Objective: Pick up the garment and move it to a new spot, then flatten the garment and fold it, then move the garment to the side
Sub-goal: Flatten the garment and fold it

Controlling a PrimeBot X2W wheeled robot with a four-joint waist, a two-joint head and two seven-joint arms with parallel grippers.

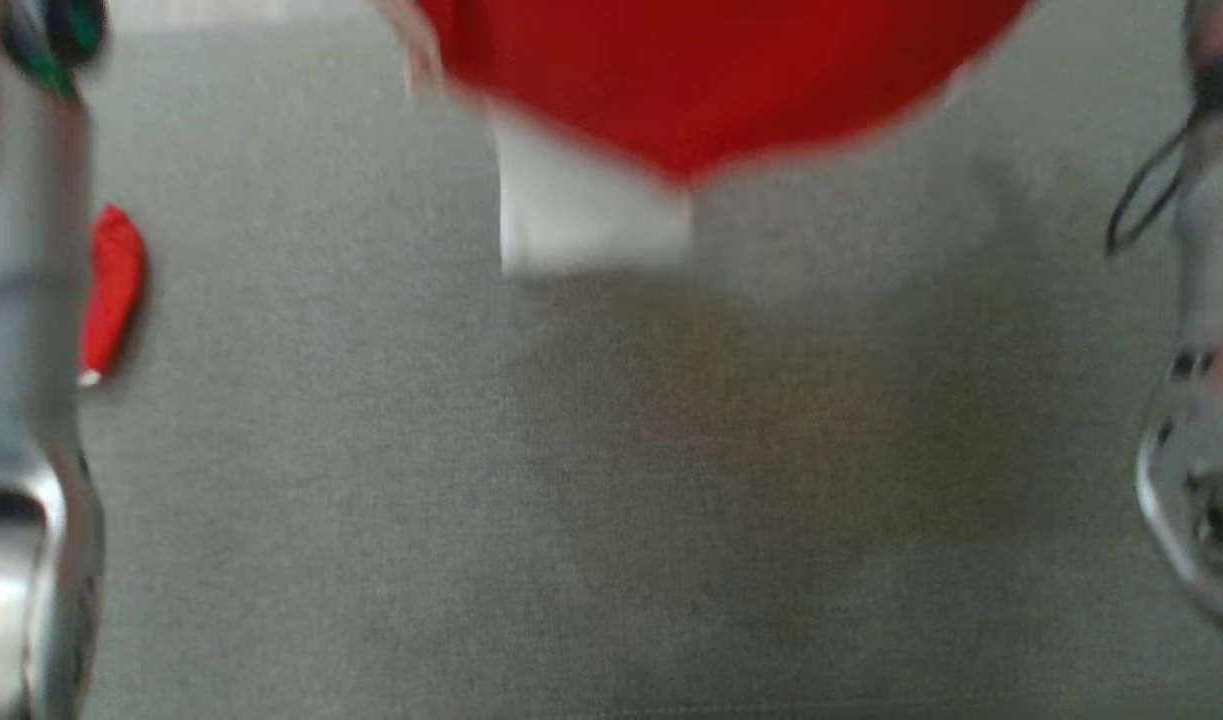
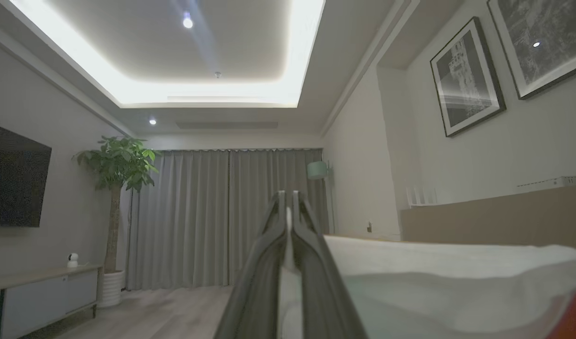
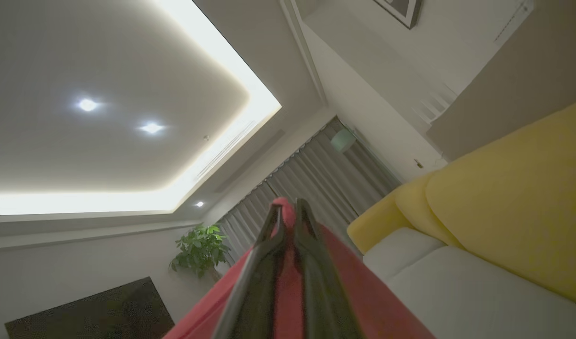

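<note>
The garment (image 1: 711, 70) is held by both grippers. In the left wrist view the left gripper (image 2: 288, 194) has its two long dark fingers pressed together, and a thin white edge of cloth is pinched between them, running up to the tips. From there the white fabric (image 2: 434, 282) spreads away in a smooth, softly creased sheet, with a patch of red at its far corner. In the right wrist view the right gripper (image 3: 288, 202) is likewise clamped tight on the red part of the garment (image 3: 372, 301). A small red fold pokes out between its fingertips, and the cloth drapes down on both sides of the fingers.

The head view is blurred. In it the garment hangs over the far edge of the grey surface (image 1: 371, 500) as a broad, rounded red shape with a white rectangular panel below its left half. Its soft shadow falls on the middle of the surface. The surface looks like a matte, finely woven fabric. The pale, glossy left forearm (image 1: 21, 350) runs along its left edge and the right forearm (image 1: 1206, 400), with a dark cable loop, along its right edge.

A narrow, tapered red strip (image 1: 111, 290) with a white tip sits just beside the left forearm near the left edge. Whether it belongs to the garment cannot be told.

A plump yellow cushion (image 3: 514, 202) shows in the right wrist view, above the pale seat cushions of a sofa.
</note>
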